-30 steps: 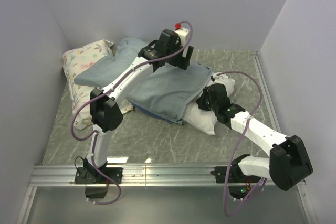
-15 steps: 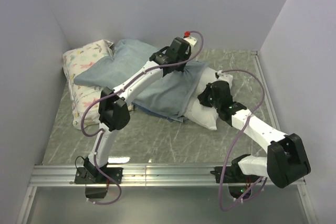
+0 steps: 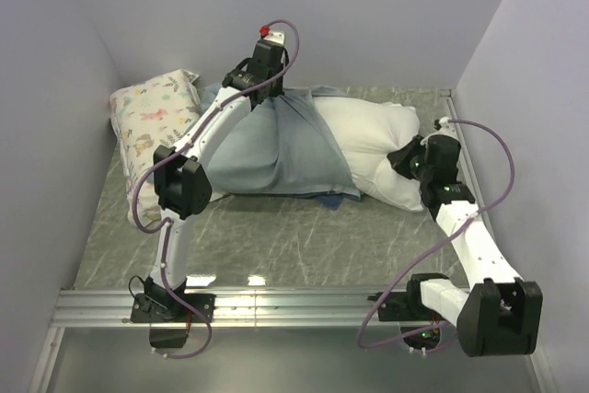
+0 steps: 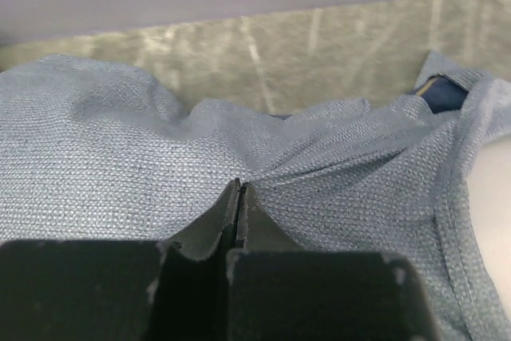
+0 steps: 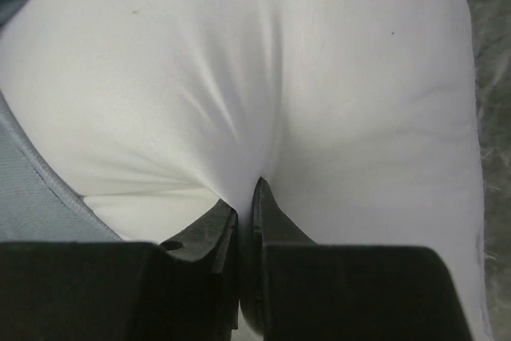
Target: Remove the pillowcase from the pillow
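The counter (image 3: 276, 246) is a grey-green marbled surface. Plain pale walls (image 3: 368, 6) close it in behind the pillow (image 3: 373, 131) and on both sides of it. An aluminium rail (image 3: 294, 306) runs across the counter edge well in front of the pillow and carries both arm bases.

The pillow lies on the counter near the rear wall. Its right part is bare white. The pillowcase (image 3: 267, 149) covers its left part and spreads further left, pale blue-grey side outward. A navy strip shows at the pillow's front edge. A floral pillow (image 3: 152, 112) lies well to the left of the pillow, beyond the pillowcase.

The left arm is extended, elbow bent, reaching to the rear left of the pillow. The left gripper (image 4: 239, 188) is closed, pinching a gathered fold of pillowcase.

The right arm reaches up to the pillow's right end. The right gripper (image 5: 243, 191) is clamped on a pucker of the pillow's white fabric.
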`<control>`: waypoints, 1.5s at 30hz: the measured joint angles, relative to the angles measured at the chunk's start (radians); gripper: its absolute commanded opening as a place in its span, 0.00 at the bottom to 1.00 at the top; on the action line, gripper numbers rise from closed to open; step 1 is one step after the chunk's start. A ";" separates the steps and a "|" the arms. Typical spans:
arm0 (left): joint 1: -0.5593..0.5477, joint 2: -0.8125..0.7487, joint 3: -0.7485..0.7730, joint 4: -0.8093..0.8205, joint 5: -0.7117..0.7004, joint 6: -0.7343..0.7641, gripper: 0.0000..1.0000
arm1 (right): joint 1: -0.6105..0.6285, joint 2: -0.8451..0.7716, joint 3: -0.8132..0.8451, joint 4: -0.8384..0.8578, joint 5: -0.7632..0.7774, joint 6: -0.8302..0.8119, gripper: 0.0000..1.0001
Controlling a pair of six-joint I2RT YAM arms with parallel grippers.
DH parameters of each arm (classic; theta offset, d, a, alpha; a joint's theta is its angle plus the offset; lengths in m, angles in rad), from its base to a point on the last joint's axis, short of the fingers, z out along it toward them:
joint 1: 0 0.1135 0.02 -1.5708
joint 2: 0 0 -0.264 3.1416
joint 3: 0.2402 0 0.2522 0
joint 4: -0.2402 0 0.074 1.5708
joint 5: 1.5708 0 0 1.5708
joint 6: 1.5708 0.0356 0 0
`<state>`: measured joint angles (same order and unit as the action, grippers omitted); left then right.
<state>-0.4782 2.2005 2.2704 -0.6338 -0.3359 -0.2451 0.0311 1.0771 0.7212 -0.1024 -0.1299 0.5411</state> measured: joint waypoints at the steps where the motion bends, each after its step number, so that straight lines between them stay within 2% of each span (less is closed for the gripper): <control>1: 0.000 0.000 -0.006 0.002 0.022 -0.008 0.00 | -0.017 -0.014 0.000 -0.009 -0.011 0.000 0.00; 4: -0.004 -0.013 -0.039 0.034 0.087 -0.016 0.00 | -0.035 -0.041 0.000 -0.045 -0.018 -0.001 0.00; 5: -0.004 -0.023 -0.058 0.048 0.103 -0.016 0.01 | -0.026 -0.044 0.000 -0.057 -0.007 -0.004 0.04; 6: -0.004 -0.032 -0.077 0.060 0.115 -0.015 0.02 | -0.012 -0.047 0.001 -0.072 0.011 -0.007 0.19; 8: -0.007 -0.044 -0.101 0.076 0.132 -0.013 0.04 | 0.040 -0.051 0.013 -0.109 0.070 -0.017 0.38; 9: -0.011 -0.047 -0.105 0.084 0.135 -0.011 0.06 | 0.061 -0.054 0.023 -0.128 0.094 -0.022 0.55; 13: -0.037 -0.049 -0.106 0.111 0.137 -0.003 0.10 | 0.167 -0.068 0.116 -0.209 0.194 -0.064 0.74; 19: -0.064 -0.073 -0.106 0.121 0.140 -0.004 0.12 | 0.339 -0.018 0.305 -0.256 0.266 -0.148 0.85; 23: -0.068 -0.092 -0.098 0.123 0.140 -0.003 0.12 | 0.417 0.117 0.403 -0.258 0.308 -0.193 0.88; 27: -0.068 -0.094 -0.095 0.130 0.135 0.000 0.12 | 0.446 0.266 0.411 -0.265 0.324 -0.212 0.88; 28: -0.068 -0.094 -0.095 0.129 0.131 0.001 0.12 | 0.447 0.309 0.410 -0.266 0.326 -0.214 0.88; 29: -0.068 -0.094 -0.095 0.129 0.128 0.005 0.15 | 0.447 0.349 0.410 -0.265 0.330 -0.214 0.83; 31: -0.068 -0.094 -0.095 0.129 0.123 0.008 0.27 | 0.447 0.405 0.410 -0.265 0.337 -0.213 0.74; 32: -0.068 -0.094 -0.095 0.127 0.121 0.011 0.48 | 0.447 0.425 0.410 -0.264 0.340 -0.209 0.56; 34: -0.069 -0.102 -0.102 0.120 0.110 0.016 0.63 | 0.447 0.435 0.410 -0.260 0.338 -0.202 0.33; 35: -0.071 -0.116 -0.122 0.119 0.101 0.008 0.73 | 0.447 0.429 0.410 -0.254 0.336 -0.191 0.19; 38: -0.077 -0.229 -0.254 0.112 0.072 -0.018 0.81 | 0.446 0.405 0.410 -0.238 0.319 -0.173 0.06; 41: -0.105 -0.408 -0.435 0.116 0.036 -0.051 0.83 | 0.433 0.393 0.410 -0.232 0.278 -0.161 0.00; 44: -0.167 -0.598 -0.620 0.135 0.008 -0.092 0.85 | 0.412 0.393 0.410 -0.230 0.233 -0.151 0.00; 45: -0.197 -0.662 -0.691 0.161 -0.001 -0.107 0.89 | 0.406 0.393 0.411 -0.230 0.218 -0.148 0.00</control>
<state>-0.6750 1.5383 1.5795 -0.4728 -0.3370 -0.3523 0.4374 1.4700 1.1320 -0.3321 0.0879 0.3927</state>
